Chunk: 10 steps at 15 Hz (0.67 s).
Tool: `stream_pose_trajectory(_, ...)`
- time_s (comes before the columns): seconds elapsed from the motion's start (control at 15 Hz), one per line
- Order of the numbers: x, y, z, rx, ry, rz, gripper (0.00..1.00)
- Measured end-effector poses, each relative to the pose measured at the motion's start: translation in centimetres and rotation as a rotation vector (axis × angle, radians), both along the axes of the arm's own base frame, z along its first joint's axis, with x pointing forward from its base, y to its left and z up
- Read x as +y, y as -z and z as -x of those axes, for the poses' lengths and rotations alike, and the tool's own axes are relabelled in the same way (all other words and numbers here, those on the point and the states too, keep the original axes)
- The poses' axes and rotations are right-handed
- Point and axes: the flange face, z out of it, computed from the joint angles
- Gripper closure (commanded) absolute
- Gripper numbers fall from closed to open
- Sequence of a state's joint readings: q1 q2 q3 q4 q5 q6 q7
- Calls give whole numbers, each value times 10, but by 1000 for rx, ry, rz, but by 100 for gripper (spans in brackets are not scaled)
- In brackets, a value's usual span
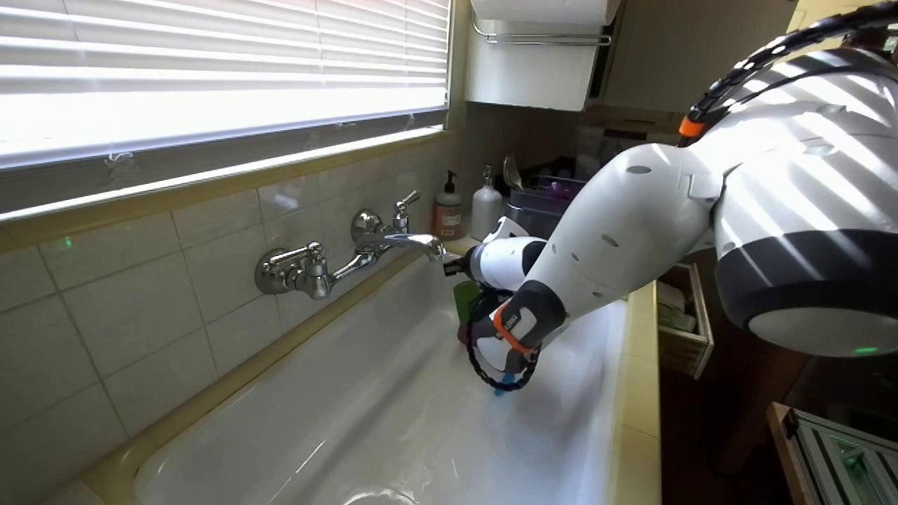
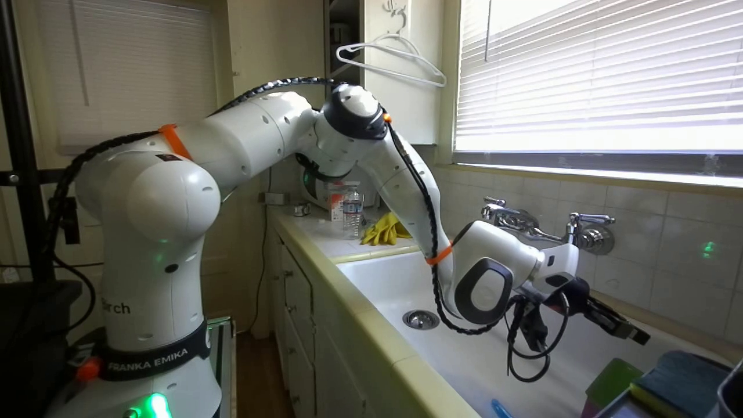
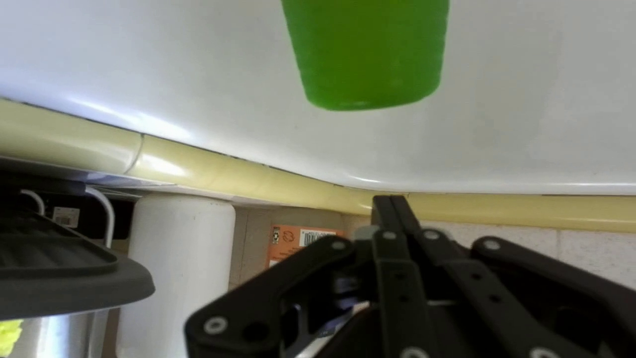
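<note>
My gripper (image 3: 390,199) is shut and empty, its two fingertips pressed together in the wrist view. It is above the white sink basin (image 2: 377,278), tilted toward the tiled wall, as an exterior view shows the black fingers (image 2: 635,332). The nearest thing is a green object like an upturned cup (image 3: 370,54), apart from the fingers. It stands in the basin in both exterior views (image 1: 464,298) (image 2: 616,380), with a dark pink part below the green, partly hidden. A small blue item (image 1: 504,383) lies in the basin, also partly seen in an exterior view (image 2: 499,408).
A chrome faucet (image 1: 400,240) juts from the wall close to the gripper. A brown soap bottle (image 1: 448,210), a white pump bottle (image 1: 486,210) and a dish rack (image 1: 537,210) stand at the sink's end. Yellow gloves (image 2: 386,229) and a water bottle (image 2: 352,212) are on the counter.
</note>
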<state>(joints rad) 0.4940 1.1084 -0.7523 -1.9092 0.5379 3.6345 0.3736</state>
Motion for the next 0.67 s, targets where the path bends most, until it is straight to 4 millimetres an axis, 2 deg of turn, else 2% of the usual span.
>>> stream_pose_trajectory(0.67,-11,-2,3,96,33,-104,100)
